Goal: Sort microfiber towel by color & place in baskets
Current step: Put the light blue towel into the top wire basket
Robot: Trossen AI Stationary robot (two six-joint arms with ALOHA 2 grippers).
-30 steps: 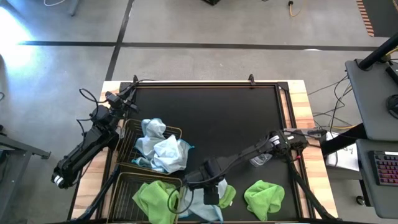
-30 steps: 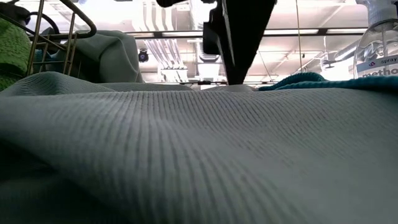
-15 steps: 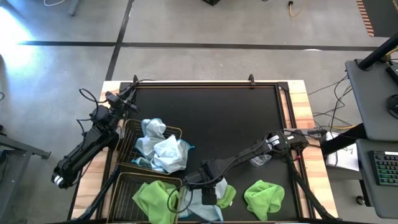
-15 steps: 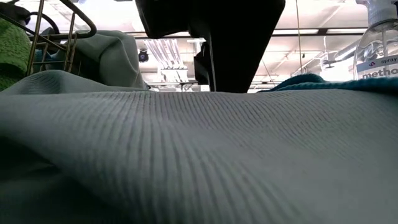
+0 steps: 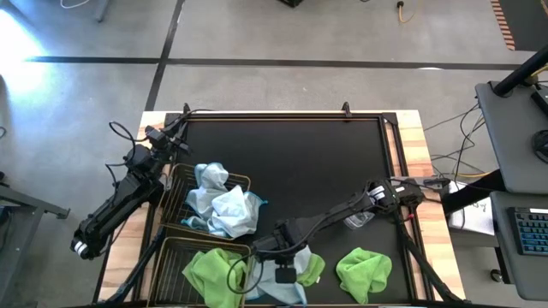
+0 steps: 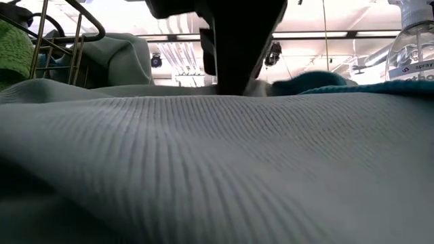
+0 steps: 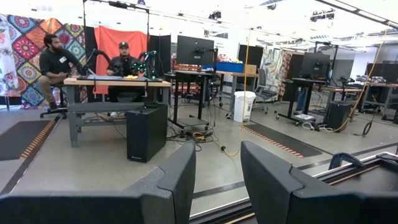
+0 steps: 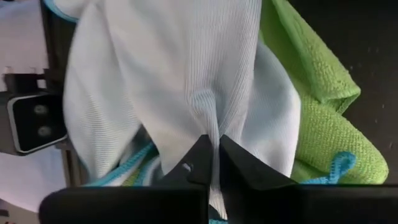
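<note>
We see the right pincer (image 8: 213, 163) clamped on a fold of the pale towel (image 8: 186, 74) at the counter's (image 5: 325, 171) front edge, beside the green towel (image 8: 323, 124) and just right of the front basket (image 5: 175, 257). The left pincer (image 7: 217, 180) hangs with fingers apart off the counter's left side, near the rear basket (image 5: 175, 184), which holds pale towels.

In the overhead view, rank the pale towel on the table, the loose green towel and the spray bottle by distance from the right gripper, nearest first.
1. Pale towel: pinched in the right gripper, at the front edge.
2. Loose green towel: to its right, front edge.
3. Spray bottle: farther right and back, beside the arm.
</note>
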